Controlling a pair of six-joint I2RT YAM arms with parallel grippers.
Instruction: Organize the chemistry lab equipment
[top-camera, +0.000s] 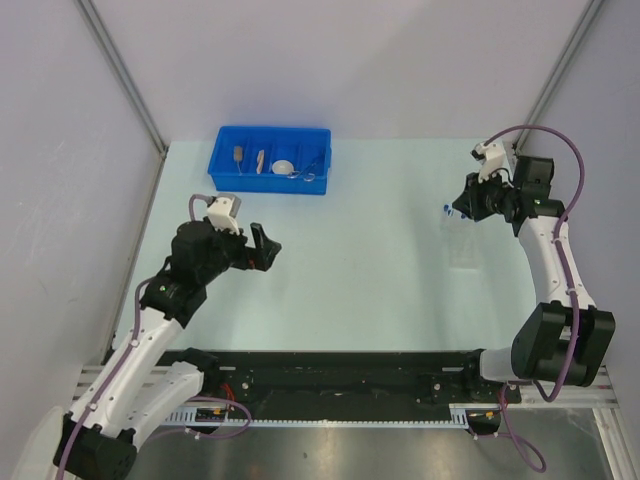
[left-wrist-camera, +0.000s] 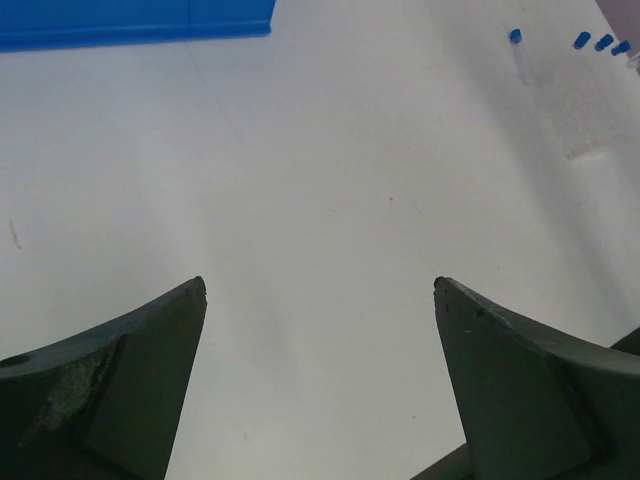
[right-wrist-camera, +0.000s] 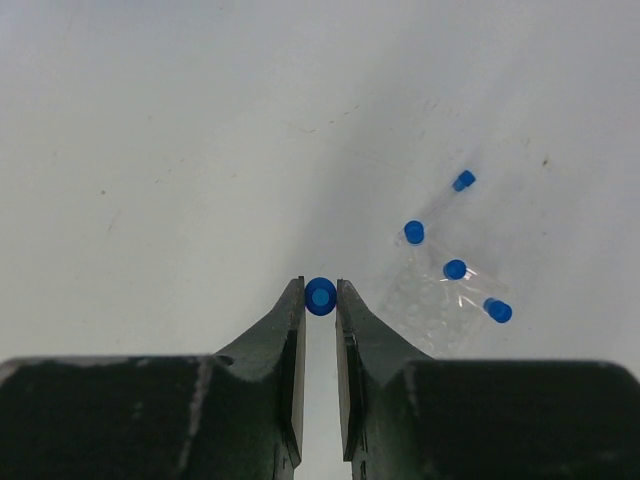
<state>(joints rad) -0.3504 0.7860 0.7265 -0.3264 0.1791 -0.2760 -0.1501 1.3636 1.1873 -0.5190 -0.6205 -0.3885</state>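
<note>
Blue-capped tube (right-wrist-camera: 320, 297) pinched at tips of my right gripper (right-wrist-camera: 320, 286); thin hold, I reckon it may tilt, miss clear rack (right-wrist-camera: 432, 308) hole. Left gripper (left-wrist-camera: 320, 288) spread wide, empty.

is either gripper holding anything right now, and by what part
The right gripper pinches a blue-capped tube by its cap end. The left gripper is open and holds nothing.

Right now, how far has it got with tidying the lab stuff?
Mostly done, it seems. The wooden-handled tools, white dish and wire tongs already lie in the blue bin, and four capped tubes are at the clear rack. In hand: the right hand pinches one more tube. The left hand is open, empty. Left: placing that tube in the rack.
</note>
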